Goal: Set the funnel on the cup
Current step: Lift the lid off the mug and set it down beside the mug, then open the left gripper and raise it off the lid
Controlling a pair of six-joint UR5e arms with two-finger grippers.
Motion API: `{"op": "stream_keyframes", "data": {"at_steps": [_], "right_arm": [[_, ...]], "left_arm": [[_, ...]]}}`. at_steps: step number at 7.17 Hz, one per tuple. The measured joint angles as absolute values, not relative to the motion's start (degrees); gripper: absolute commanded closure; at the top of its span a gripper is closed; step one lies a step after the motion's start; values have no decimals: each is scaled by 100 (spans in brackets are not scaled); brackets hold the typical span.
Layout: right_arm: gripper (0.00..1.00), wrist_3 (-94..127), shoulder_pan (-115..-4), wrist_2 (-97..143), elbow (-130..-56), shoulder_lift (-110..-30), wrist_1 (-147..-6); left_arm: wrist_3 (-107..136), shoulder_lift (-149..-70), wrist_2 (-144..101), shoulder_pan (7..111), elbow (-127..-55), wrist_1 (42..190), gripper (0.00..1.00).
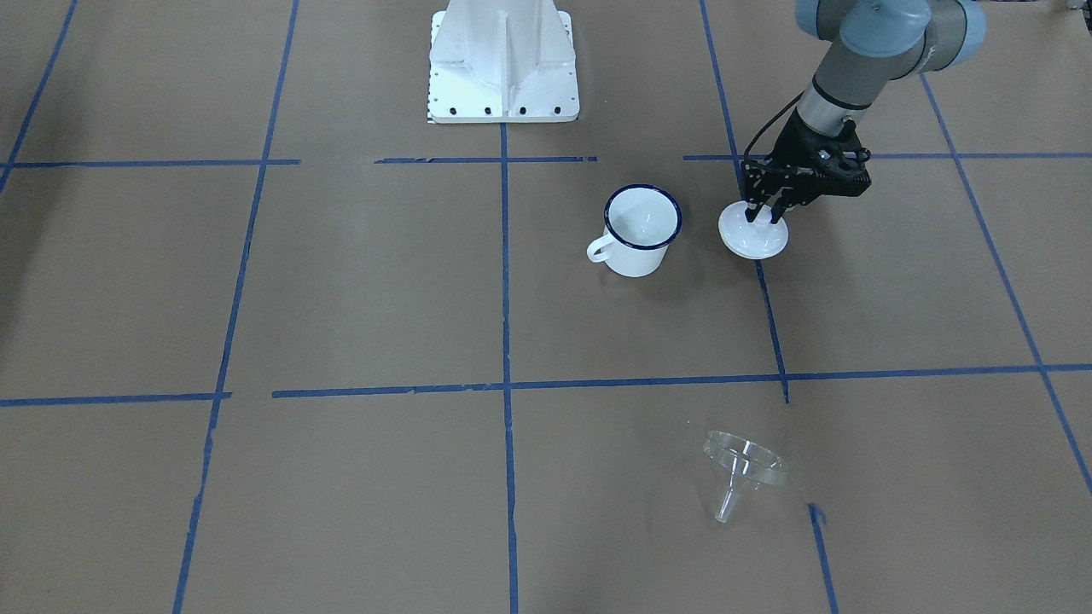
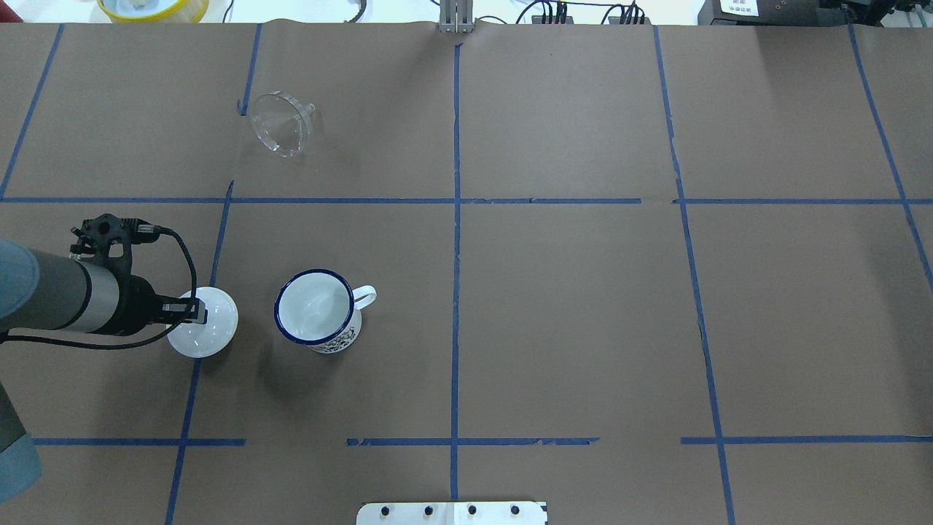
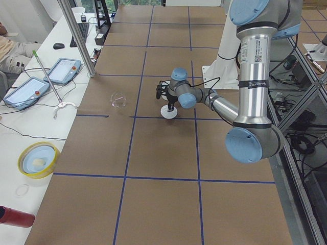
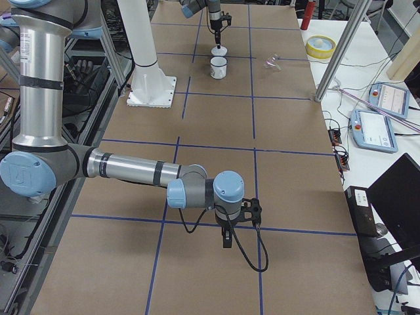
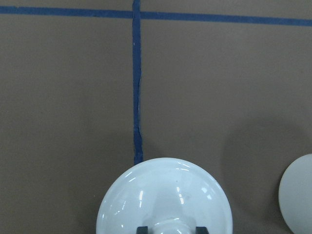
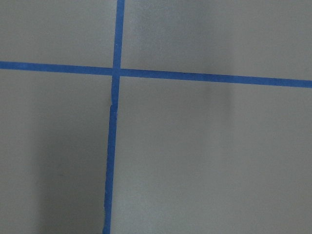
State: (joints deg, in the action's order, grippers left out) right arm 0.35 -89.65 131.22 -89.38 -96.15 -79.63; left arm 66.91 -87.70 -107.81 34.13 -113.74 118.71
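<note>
The white enamel cup (image 1: pixel 640 230) with a dark blue rim stands upright and empty, its handle toward the robot's right; it also shows in the overhead view (image 2: pixel 317 310). The clear funnel (image 1: pixel 744 465) lies on its side far from the robot, well apart from the cup (image 2: pixel 280 131). My left gripper (image 1: pixel 762 213) (image 2: pixel 197 312) is shut on the knob of a round white lid (image 1: pixel 752 234) (image 5: pixel 165 200), held low beside the cup. My right gripper (image 4: pixel 227 239) hangs over bare table far from both; I cannot tell its state.
The white robot base (image 1: pixel 503 68) stands at the table's near edge. Blue tape lines cross the brown table. A yellow bowl (image 3: pixel 36 158) and tablets (image 3: pixel 66 69) sit on the side bench beyond the table's far edge.
</note>
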Motion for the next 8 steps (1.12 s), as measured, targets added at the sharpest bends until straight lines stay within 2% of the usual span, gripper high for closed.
{"op": "stream_keyframes", "data": {"at_steps": [3, 4, 5, 8], "right_arm": [[0, 35, -8965, 13122, -8938, -9615, -7963], [0, 35, -8965, 13122, -8939, -9615, -7963], [0, 35, -8965, 13122, -8938, -9615, -7963], [0, 35, -8965, 13122, -8938, -9615, -7963]], "left_arm": [[6697, -8865, -10792, 3279, -11282, 11898, 100], [6697, -8908, -10797, 3264, -11271, 11892, 73], [6697, -8951, -10800, 3247, -11243, 11887, 1], [6748, -9106, -10773, 3263, -11197, 11885, 0]]}}
